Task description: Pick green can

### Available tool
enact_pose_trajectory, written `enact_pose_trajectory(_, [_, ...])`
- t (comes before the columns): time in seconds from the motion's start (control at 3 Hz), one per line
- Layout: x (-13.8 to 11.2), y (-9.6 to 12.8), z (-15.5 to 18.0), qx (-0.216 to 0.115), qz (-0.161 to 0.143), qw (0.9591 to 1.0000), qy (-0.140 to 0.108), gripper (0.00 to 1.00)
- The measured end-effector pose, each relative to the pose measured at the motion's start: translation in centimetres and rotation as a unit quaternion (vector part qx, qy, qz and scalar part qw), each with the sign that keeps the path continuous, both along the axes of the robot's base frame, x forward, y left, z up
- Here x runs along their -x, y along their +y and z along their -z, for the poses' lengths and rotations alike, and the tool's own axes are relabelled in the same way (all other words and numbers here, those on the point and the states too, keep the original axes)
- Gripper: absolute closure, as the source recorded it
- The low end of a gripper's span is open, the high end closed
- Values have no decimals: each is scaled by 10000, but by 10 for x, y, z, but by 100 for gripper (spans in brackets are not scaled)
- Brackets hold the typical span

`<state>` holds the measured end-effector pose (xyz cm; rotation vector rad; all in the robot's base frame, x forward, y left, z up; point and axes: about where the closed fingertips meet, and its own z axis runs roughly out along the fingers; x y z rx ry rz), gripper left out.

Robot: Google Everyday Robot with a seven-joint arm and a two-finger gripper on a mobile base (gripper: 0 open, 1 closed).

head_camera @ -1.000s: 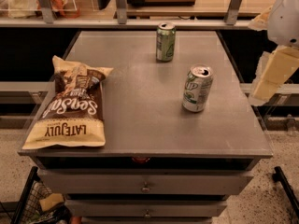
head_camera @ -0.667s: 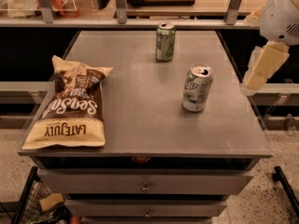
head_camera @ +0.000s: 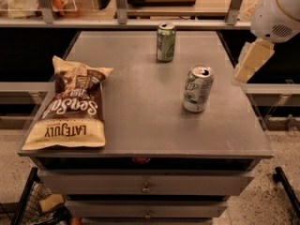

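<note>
The green can stands upright near the far edge of the grey table, olive-green with a silver top. A silver-white can with a green 7UP logo stands upright nearer to me and to the right. My gripper hangs from the white arm at the right edge of the table, above it, to the right of both cans and touching neither. Its pale fingers point down and to the left.
A brown and cream Late July chip bag lies flat on the left side of the table. A shelf with posts runs behind the table's far edge. Drawers sit under the tabletop.
My arm and gripper have moved left, from beyond the table's right edge toward the cans. The cans and the bag have not moved.
</note>
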<state>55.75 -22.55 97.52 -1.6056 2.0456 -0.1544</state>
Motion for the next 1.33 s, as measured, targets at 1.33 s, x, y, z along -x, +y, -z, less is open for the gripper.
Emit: enact_pose_trajectory(1.33, [-98, 64, 16, -885, -628, 9925, -554, 0])
